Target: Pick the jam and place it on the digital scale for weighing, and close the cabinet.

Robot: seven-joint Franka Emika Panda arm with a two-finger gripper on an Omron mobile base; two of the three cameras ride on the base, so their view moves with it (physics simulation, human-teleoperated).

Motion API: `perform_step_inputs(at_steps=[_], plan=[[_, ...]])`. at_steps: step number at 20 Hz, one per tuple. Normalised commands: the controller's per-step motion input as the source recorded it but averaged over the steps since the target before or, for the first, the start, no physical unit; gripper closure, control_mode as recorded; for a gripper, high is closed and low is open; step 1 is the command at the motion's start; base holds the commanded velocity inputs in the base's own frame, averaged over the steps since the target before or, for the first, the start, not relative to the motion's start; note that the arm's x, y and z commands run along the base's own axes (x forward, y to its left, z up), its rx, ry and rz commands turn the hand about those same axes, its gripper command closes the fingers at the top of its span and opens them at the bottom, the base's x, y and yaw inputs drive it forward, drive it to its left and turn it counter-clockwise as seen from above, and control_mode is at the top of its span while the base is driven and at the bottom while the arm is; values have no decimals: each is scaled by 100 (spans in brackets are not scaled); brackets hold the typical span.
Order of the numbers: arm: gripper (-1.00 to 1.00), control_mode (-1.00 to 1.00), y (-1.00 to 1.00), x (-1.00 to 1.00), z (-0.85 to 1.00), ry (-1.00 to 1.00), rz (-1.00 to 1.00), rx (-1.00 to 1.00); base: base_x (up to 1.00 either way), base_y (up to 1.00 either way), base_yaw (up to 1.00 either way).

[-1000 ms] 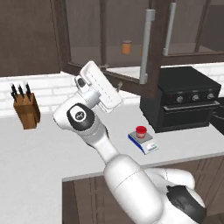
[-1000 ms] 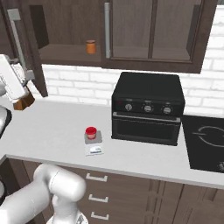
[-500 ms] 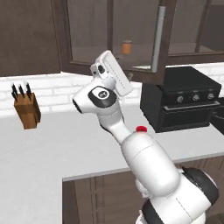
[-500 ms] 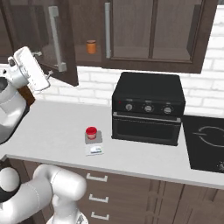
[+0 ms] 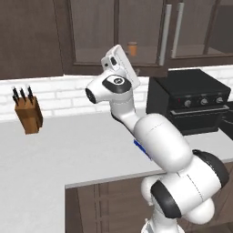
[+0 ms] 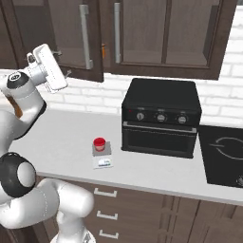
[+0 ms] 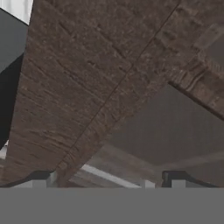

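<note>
Gripper [image 7: 105, 178] spread wide, empty, up at the cabinet [image 6: 156, 38] door. On the bench [image 6: 61, 142] the jam [image 6: 99, 144] sits on the digital scale [image 6: 102, 154]; toaster oven [image 6: 160, 118] at its 3 o'clock, knife block [image 5: 28, 114] far off at 9 o'clock.

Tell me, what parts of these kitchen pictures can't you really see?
- Left base view: the small flat blue-edged digital scale is mostly hidden behind the white arm; the red jam jar on it is covered.
- Right base view: the scale's front display is too small to read.
- Right base view: the orange jar peeks from behind the dark brown cabinet door.
- Hand view: the door is too close to tell whether the gripper touches it.
</note>
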Motion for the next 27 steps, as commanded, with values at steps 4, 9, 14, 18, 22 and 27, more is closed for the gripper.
perform_step_inputs(at_steps=[4,9,14,18,22,27], plan=[[-100,-100,-31,56,0,1,6,4,0,0,0],[-100,-100,-26,49,0,0,5,3,0,0,0],[-100,-100,-27,36,0,0,6,2,0,0,0],[-100,-100,-24,34,0,0,5,3,0,0,0],[-100,-100,-26,23,0,0,5,4,0,0,0],[-100,-100,-29,0,4,0,2,3,0,0,0]])
